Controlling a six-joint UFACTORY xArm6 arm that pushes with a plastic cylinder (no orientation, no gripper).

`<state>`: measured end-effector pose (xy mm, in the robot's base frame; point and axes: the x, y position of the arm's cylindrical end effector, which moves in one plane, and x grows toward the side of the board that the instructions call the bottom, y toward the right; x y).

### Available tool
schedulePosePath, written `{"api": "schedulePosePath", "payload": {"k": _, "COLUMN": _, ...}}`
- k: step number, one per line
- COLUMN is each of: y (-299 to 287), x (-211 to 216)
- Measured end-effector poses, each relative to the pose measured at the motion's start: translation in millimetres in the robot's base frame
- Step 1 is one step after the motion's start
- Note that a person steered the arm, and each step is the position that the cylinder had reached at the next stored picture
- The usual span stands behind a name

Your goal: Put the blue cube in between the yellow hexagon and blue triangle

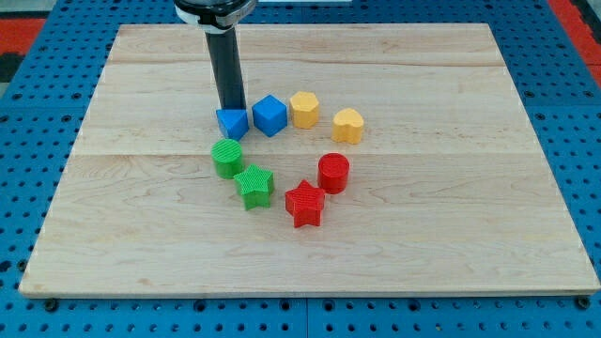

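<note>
The blue cube (269,115) sits between the blue triangle (232,123) on its left and the yellow hexagon (304,109) on its right, close to both. My tip (231,107) is at the end of the dark rod, right behind the blue triangle's upper edge and to the left of the blue cube. The rod rises to the view's top.
A yellow heart (347,125) lies right of the hexagon. A green cylinder (227,158), a green star (254,185), a red star (304,203) and a red cylinder (333,173) lie below. All rest on the wooden board (451,216).
</note>
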<state>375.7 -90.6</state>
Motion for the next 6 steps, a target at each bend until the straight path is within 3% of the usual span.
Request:
{"api": "schedulePosePath", "payload": {"k": 1, "y": 0.0, "x": 2.5}}
{"api": "schedulePosePath", "payload": {"k": 2, "y": 8.6, "x": -36.7}}
{"api": "schedulePosePath", "payload": {"k": 4, "y": 115.2, "x": -31.1}}
{"api": "schedulePosePath", "payload": {"k": 6, "y": 115.6, "x": -24.7}}
